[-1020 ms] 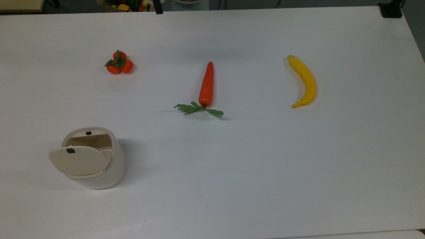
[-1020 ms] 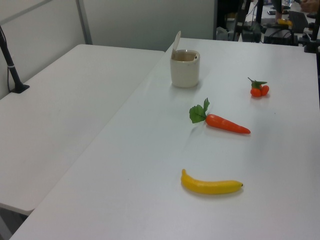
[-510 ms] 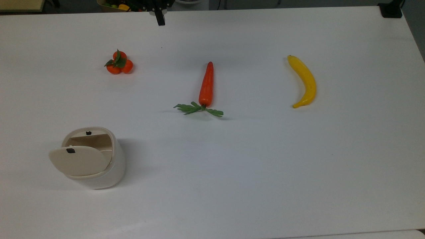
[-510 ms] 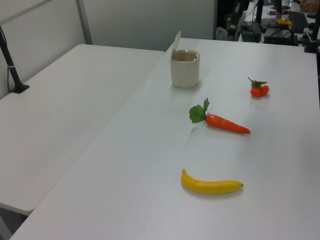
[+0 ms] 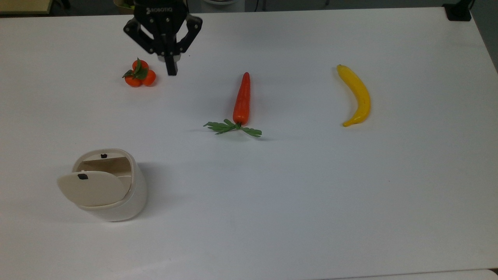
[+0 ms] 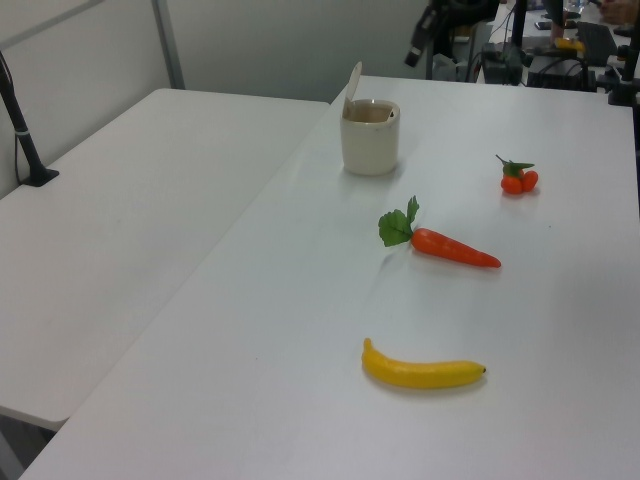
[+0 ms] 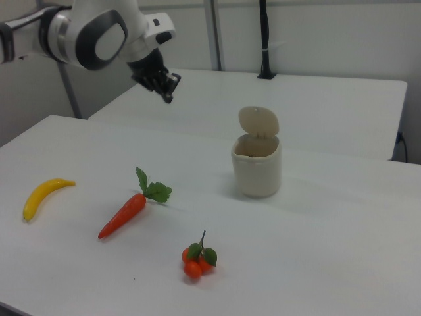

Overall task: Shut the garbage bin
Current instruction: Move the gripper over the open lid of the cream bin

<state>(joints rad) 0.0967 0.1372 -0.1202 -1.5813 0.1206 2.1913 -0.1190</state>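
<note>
garbage bin (image 5: 113,190) at the top view's lower left, lid (image 5: 91,188) up, looks light stiff plastic, likely tippy, so press the lid's free edge down gently; gripper (image 5: 171,70) with fingers together, holding nothing, hangs well apart beside the tomatoes (image 5: 140,74)
</note>
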